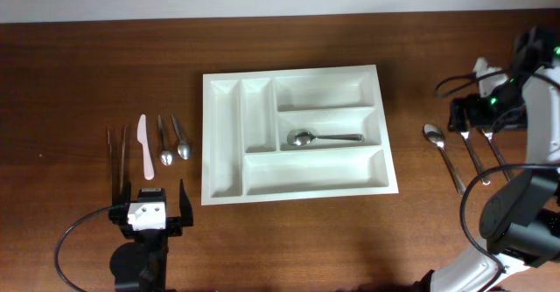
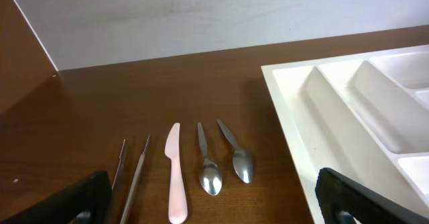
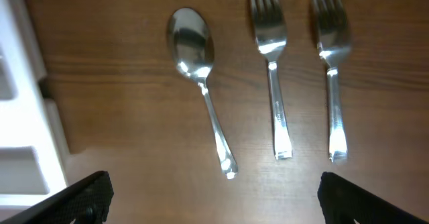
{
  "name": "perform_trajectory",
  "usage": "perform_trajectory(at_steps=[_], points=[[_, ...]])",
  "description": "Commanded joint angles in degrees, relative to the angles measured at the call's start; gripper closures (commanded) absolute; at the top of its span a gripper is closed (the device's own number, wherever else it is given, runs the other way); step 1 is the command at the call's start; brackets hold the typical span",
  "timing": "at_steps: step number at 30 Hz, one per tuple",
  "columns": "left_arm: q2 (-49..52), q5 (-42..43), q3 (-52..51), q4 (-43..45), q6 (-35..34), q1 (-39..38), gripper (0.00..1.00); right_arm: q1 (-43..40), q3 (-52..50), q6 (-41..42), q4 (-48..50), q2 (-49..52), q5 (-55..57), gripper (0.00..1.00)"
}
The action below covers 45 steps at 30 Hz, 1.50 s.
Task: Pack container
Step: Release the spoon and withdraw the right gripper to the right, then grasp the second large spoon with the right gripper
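Cutlery packing barely begun; eight pieces left out.
Nearest, the left gripper and right gripper gape wide, empty. Beyond lie two metal chopsticks, a pink plastic knife, two small steel spoons, a larger steel spoon, two steel forks. Mid-table, the white plastic five-compartment cutlery tray holds one steel spoon.

Overhead view straight down on the whole bench, left wrist view low, facing the back edge, sharing the left side of the tray, right wrist view close above right-edge spoon and forks
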Motion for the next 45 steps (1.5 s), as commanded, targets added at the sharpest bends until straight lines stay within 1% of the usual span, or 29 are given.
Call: perform_trajectory(at_steps=[1, 8, 12, 14, 17, 21, 23, 25, 26, 28, 32, 40, 44, 45], points=[[-0.44, 0.63, -0.42, 0.33, 0.94, -0.35, 0.01, -0.11, -5.49, -2.16, 3.30, 0.17, 1.22, 0.01], [-0.44, 0.63, -0.42, 0.33, 0.94, -0.35, 0.01, -0.11, -12.74, -2.71, 11.82, 0.39, 0.90, 0.00], [-0.44, 0.63, -0.42, 0.33, 0.94, -0.35, 0.01, -0.09, -16.90, -2.73, 16.44, 0.42, -0.74, 0.02], [-0.44, 0.63, -0.42, 0.33, 0.94, -0.35, 0.01, -0.09, -18.82, -2.84, 18.49, 0.42, -1.51, 0.04], [-0.44, 0.63, -0.42, 0.33, 0.94, -0.35, 0.01, -0.09, -21.16, -3.80, 21.14, 0.42, -3.76, 0.11], [-0.44, 0.63, -0.42, 0.33, 0.94, -0.35, 0.01, 0.09, -23.76, -3.78, 24.20, 0.42, -3.80, 0.12], [-0.44, 0.63, -0.42, 0.33, 0.94, -0.35, 0.01, 0.44, -24.81, -3.80, 25.59, 0.42, -3.76, 0.15], [-0.44, 0.63, -0.42, 0.33, 0.94, -0.35, 0.01, 0.72, -25.88, -3.96, 27.32, 0.42, -3.67, 0.26], [-0.44, 0.63, -0.42, 0.33, 0.94, -0.35, 0.01, 0.72, -26.18, -4.59, 27.80, 0.42, -3.69, 0.35], [-0.44, 0.63, -0.42, 0.33, 0.94, -0.35, 0.01, 0.70, -26.43, -5.16, 28.57, 0.44, -3.26, 0.50], [-0.44, 0.63, -0.42, 0.33, 0.94, -0.35, 0.01, 0.70, -26.43, -5.25, 29.83, 0.46, -1.66, 0.53], [-0.44, 0.63, -0.42, 0.33, 0.94, -0.35, 0.01, 0.61, -26.47, -5.33, 32.20, 1.31, -0.61, 0.55], [-0.44, 0.63, -0.42, 0.33, 0.94, -0.35, 0.01, 0.61, -26.47, -5.33, 32.92, 2.86, -0.68, 0.67], [-0.44, 0.63, -0.42, 0.33, 0.94, -0.35, 0.01, 0.61, -26.47, -5.31, 33.00, 3.30, -0.72, 0.67]])
